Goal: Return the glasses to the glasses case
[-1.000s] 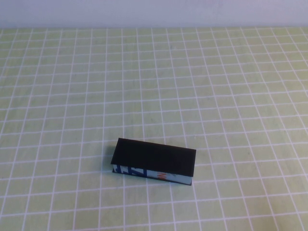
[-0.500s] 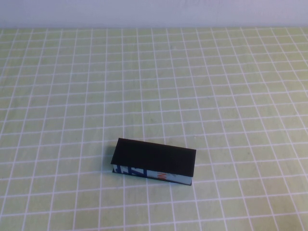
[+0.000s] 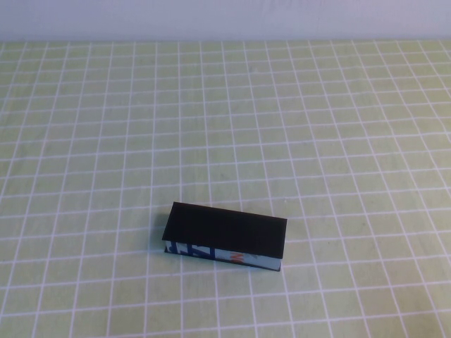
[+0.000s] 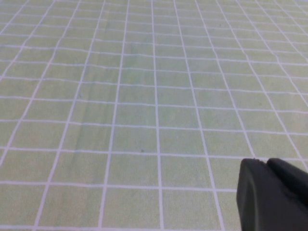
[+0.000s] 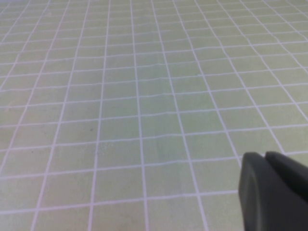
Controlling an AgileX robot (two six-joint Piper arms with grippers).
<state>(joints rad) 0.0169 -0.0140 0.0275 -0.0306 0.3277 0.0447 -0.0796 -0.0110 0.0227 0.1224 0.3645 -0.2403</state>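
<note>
While both tools (image 4: 272, 166) (image 5: 269, 161) stay parked, glasses case (image 3: 225, 234) unmoved.

Closed black glasses case (image 3: 227, 231) lies flat, printed edge facing the robot.

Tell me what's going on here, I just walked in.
Nothing is being handled right now. The glasses case sits closed on the green checked tablecloth, toward the near side, with its printed edge facing the robot. No glasses are visible. Neither arm appears in the high view. The left claw and the right claw each show only in their own wrist view, above bare cloth. The right claw is shut and holds nothing.
</note>
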